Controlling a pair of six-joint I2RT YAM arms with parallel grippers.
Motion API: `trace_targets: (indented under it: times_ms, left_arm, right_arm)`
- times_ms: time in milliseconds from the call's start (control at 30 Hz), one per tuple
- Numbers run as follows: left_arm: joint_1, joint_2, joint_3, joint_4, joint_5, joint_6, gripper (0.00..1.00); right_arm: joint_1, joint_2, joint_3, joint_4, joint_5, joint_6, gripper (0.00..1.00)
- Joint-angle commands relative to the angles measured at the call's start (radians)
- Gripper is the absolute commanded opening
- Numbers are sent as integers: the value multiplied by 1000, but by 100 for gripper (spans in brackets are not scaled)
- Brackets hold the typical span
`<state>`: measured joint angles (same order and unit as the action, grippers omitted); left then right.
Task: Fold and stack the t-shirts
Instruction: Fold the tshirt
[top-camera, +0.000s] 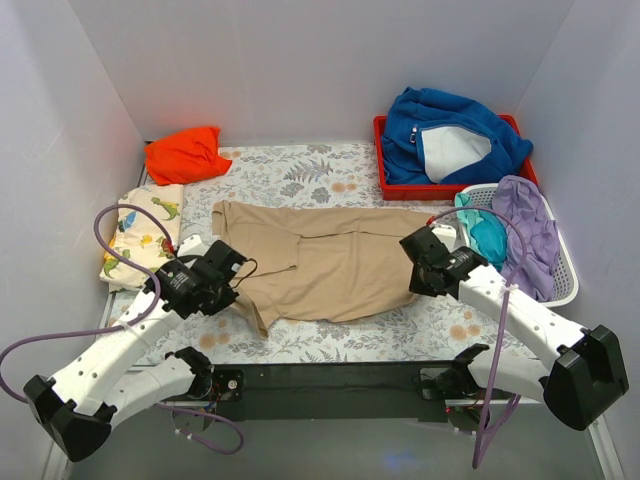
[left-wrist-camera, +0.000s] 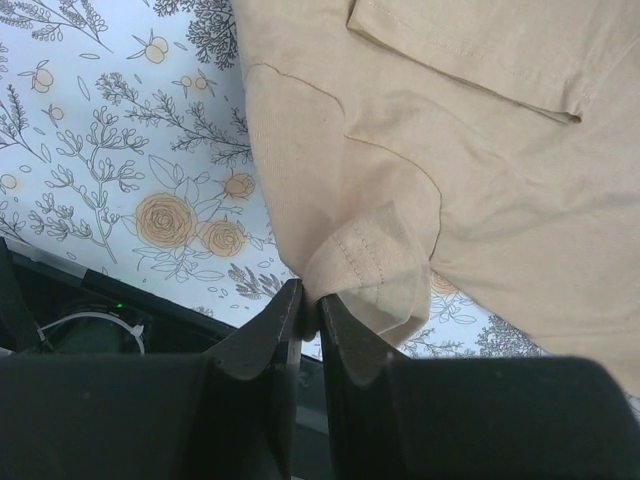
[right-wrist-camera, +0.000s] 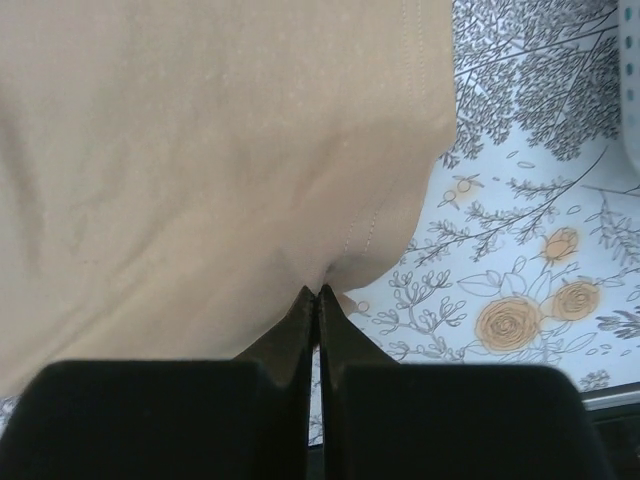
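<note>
From above, the tan t-shirt (top-camera: 330, 265) lies spread mid-table, with the left gripper (top-camera: 235, 270) at its 8 o'clock corner and the right gripper (top-camera: 415, 255) at its 3 o'clock edge. In the left wrist view, the jaws are almost closed, pinching a hem corner, a shallow hold, so lift gently. In the right wrist view, the jaws are pressed together on the hem; raise both sides evenly so the fold lands flat.

Bright, even, diffuse light with soft shadows and no glare; pictures fairly sharp.
</note>
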<state>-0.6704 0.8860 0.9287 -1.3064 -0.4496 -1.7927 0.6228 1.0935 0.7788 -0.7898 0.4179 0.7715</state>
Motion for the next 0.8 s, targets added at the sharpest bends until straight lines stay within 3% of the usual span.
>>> trace_targets:
  times_ms: [0, 367, 767]
  left_arm:
    - [2, 21, 12, 47, -43, 10, 11]
    - [35, 162, 56, 157, -78, 81, 12]
    - [278, 222, 27, 352, -15, 302, 11]
  right_arm:
    - [-12, 34, 59, -12, 100, -75, 1]
    - [-101, 100, 79, 63, 168, -199, 1]
    - [-207, 190, 126, 204, 62, -359, 1]
